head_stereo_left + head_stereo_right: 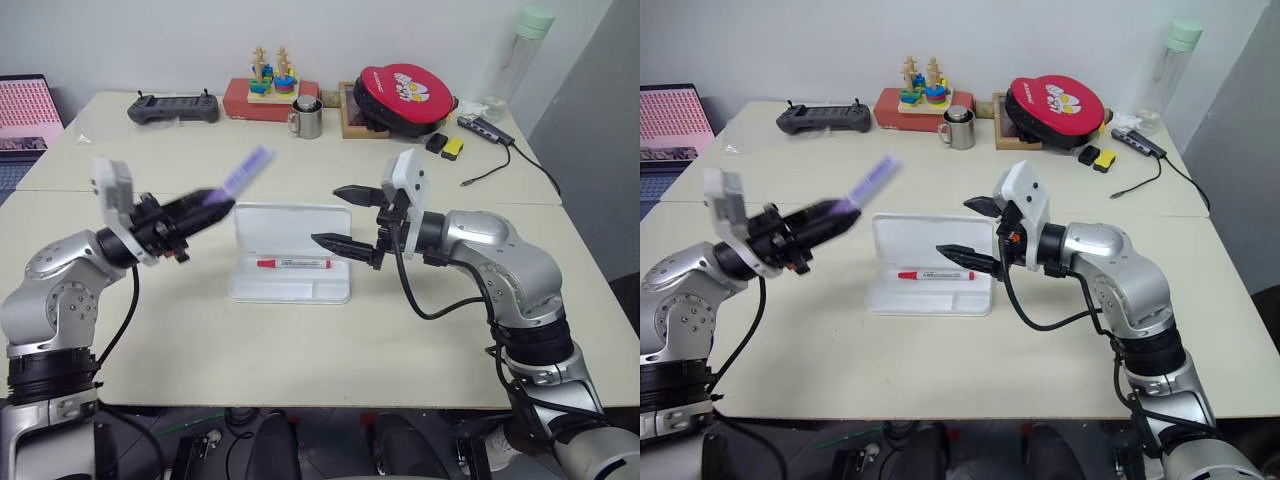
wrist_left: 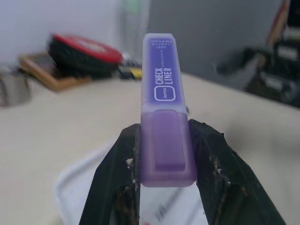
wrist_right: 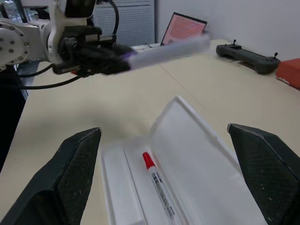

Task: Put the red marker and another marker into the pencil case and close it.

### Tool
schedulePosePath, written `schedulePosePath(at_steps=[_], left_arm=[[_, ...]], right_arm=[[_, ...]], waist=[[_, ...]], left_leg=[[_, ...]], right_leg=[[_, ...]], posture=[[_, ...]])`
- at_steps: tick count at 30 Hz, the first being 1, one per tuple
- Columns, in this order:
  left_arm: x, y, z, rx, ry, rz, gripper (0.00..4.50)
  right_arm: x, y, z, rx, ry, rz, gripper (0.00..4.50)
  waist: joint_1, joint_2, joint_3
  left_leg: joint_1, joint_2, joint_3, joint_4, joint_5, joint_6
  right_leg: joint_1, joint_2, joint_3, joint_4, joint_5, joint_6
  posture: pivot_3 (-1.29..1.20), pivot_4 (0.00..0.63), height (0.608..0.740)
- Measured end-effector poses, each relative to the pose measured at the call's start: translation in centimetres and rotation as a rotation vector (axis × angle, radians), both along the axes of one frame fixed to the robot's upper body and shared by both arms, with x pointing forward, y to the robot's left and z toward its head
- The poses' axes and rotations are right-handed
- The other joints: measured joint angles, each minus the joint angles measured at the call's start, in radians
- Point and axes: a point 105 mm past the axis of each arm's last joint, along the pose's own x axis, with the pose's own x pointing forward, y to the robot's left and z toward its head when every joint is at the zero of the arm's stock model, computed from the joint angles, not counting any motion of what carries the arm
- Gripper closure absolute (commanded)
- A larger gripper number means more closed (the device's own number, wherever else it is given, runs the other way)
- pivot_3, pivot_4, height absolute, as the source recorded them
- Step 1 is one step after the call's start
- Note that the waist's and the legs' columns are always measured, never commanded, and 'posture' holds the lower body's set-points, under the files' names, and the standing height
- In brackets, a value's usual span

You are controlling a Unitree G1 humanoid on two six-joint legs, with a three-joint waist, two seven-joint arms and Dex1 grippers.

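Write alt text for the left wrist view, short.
The left gripper is shut on a purple highlighter printed "CHECK LINER", held above the open white pencil case. Behind, a blurred beige table.

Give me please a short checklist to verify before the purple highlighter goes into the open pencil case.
1. Pencil case lid open: ok.
2. Red marker already lying in the tray: ok.
3. Purple highlighter clamped in the left gripper: ok.
4. Highlighter over the tray: not ok, it is held up, left of the case.
5. Right gripper open and holding nothing: ok.
6. Right gripper out of the way: not ok, its fingers reach over the case's right end.
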Motion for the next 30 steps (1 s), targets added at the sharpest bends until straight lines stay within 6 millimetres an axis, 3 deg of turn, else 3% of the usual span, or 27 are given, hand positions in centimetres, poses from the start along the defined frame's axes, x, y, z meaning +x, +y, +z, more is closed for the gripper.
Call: schedulePosePath(at_steps=[4,6,8,15,25,27,30], left_arm=[[-0.5,-0.6,-2.6,0.226,0.049,-0.095,3.29],[-0.9,-0.7,-5.2,0.352,0.111,-0.170,3.29],[-1.2,-0.6,-6.6,0.461,0.149,-0.253,3.29],[0.2,0.0,-6.3,0.564,0.126,-0.291,3.29],[0.1,0.3,-7.3,0.631,0.156,-0.347,3.29],[0.3,0.6,-7.5,0.658,0.152,-0.337,2.59],[0.7,0.7,-7.5,0.664,0.142,-0.316,2.07]], right_arm=[[0.0,0.0,0.0,0.001,-0.005,0.001,0.00],[0.0,0.0,0.0,-0.002,-0.006,0.000,0.00],[-0.9,-0.3,-1.3,-0.045,0.019,0.017,0.00],[-2.1,0.3,-3.0,-0.089,0.071,0.048,0.00],[-2.1,0.4,-3.2,-0.095,0.070,0.027,0.00],[-2.0,0.4,-3.3,-0.101,0.070,0.022,0.00],[-1.8,0.4,-3.4,-0.103,0.066,0.005,0.00]], waist=[[-0.001,0.000,0.000],[0.000,0.000,0.000],[0.007,0.000,0.000],[0.008,0.000,0.000],[0.007,0.000,0.000],[0.007,0.000,0.000],[0.007,0.000,0.000]], left_leg=[[0.000,-0.001,0.002,0.001,0.000,0.000],[-0.002,-0.001,0.002,0.001,0.001,0.000],[-0.003,0.000,0.002,0.000,0.000,0.000],[-0.004,0.000,0.001,-0.001,0.000,0.000],[-0.004,0.000,0.001,-0.001,0.000,0.000],[-0.004,0.000,0.000,-0.001,0.000,0.000],[-0.004,0.000,0.000,0.000,0.000,0.000]], right_leg=[[0.000,-0.001,0.003,-0.001,0.001,0.002],[-0.002,0.000,0.003,-0.001,0.001,0.000],[-0.003,0.000,0.002,-0.001,0.000,-0.004],[-0.004,0.000,0.000,0.000,-0.001,-0.006],[-0.003,0.000,0.000,0.001,-0.001,-0.006],[-0.003,0.000,0.000,0.001,-0.001,-0.006],[-0.003,0.000,0.000,0.001,-0.001,-0.006]], posture=[[0.00,0.150,0.740],[0.00,0.150,0.740],[0.00,0.150,0.740],[0.00,0.150,0.740],[0.00,0.150,0.740],[0.00,0.150,0.740],[0.00,0.150,0.740]])
